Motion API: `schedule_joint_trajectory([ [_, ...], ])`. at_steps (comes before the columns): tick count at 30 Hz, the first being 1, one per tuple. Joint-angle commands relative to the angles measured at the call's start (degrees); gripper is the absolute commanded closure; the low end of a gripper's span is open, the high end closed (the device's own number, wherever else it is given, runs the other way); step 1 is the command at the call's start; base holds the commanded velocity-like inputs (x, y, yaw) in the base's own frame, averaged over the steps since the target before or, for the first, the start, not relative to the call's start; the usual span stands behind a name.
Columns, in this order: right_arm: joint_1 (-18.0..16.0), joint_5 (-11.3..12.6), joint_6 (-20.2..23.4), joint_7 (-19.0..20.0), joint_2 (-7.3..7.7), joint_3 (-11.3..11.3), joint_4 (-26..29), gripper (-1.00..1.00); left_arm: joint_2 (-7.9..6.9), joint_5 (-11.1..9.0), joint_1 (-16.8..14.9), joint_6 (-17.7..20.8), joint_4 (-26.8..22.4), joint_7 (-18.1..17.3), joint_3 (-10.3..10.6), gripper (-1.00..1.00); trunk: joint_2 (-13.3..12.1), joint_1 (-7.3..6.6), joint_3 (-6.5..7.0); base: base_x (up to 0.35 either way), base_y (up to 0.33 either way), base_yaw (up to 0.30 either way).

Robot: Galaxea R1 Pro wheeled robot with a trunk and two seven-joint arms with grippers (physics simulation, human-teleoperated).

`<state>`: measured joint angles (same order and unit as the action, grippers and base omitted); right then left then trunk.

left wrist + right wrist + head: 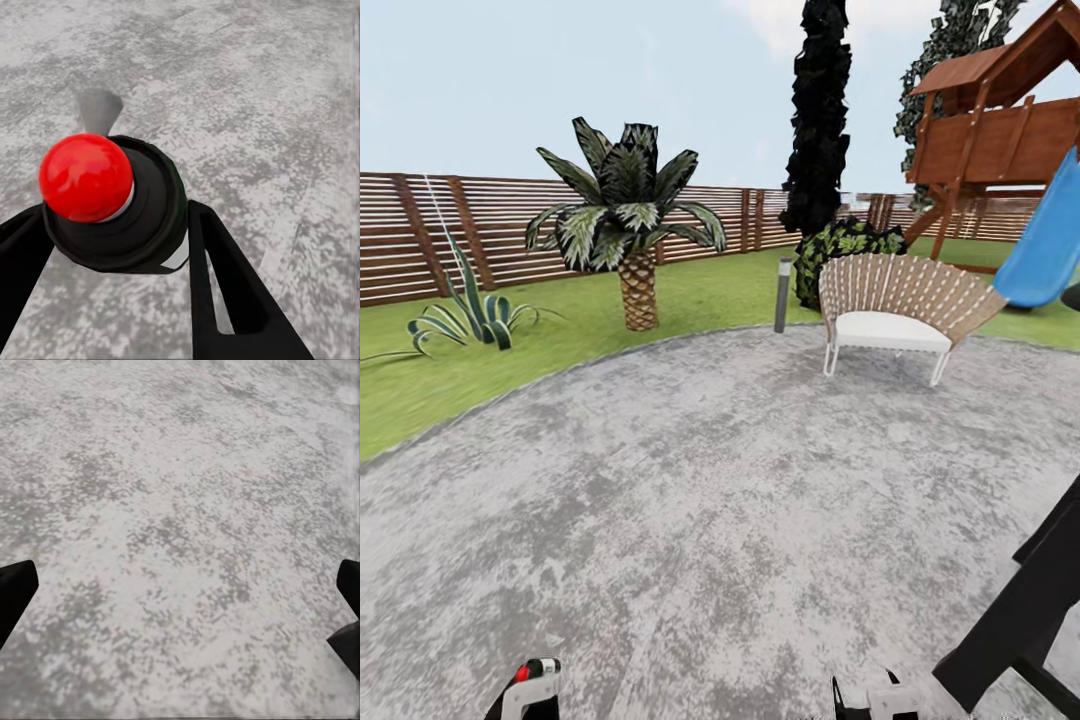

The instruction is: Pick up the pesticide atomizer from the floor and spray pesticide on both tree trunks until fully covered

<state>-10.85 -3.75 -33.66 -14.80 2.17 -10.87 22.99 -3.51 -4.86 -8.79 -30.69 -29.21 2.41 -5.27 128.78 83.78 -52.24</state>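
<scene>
Left pincer (112, 240) is clamped on the pesticide atomizer (120, 210): its two dark fingers (225, 285) press the black bottle's sides, the red top facing the wrist camera. From the head camera the red top peeks up at the lower edge, left of centre, over the grey paving of the floor (690, 480). Right pincer (180, 600) is spread wide above bare paving, gripping nothing. Farther out, grass rings the paving; a white woven chair (895, 315) and a short bollard light (783, 293) stand at its far edge. A short palm (630, 225), a spiky plant (470, 315), a black cypress (818, 115), a wooden playhouse (1000, 130) with a blue slide (1045, 245) and the slat fence (420, 235) lie beyond.
</scene>
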Motion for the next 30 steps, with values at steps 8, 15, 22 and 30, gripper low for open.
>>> schedule_joint_trajectory([
  [8, -0.05, -0.39, 0.0, -0.58, 0.03, -0.29, -0.05, -1.0, -2.63, -1.22, 0.61, -2.1, -0.92, 0.13, 0.07, 1.0, 0.02, -0.01, 0.2, 0.0, 0.0, -0.247],
  [15, -0.05, -0.39, 0.0, -0.51, 0.03, -0.29, -0.05, -1.0, -2.84, -1.19, 0.7, -2.18, -0.44, 0.23, 0.15, 1.0, 0.02, -0.01, 0.41, 0.0, 0.0, -0.247],
  [22, -0.04, -0.39, 0.0, -0.49, -0.01, -0.29, -0.05, -1.0, -2.56, -1.19, 2.62, -2.51, 0.16, 0.32, 0.18, 1.0, 0.02, -0.01, 0.61, 0.0, 0.0, -0.248],
  [30, -0.04, -0.39, 0.0, -0.49, -0.02, -0.29, -0.05, -1.0, -2.47, -1.28, 2.88, -2.45, 0.22, 0.32, 0.18, 1.0, 0.02, -0.01, 0.73, -0.028, 0.002, -0.249],
])
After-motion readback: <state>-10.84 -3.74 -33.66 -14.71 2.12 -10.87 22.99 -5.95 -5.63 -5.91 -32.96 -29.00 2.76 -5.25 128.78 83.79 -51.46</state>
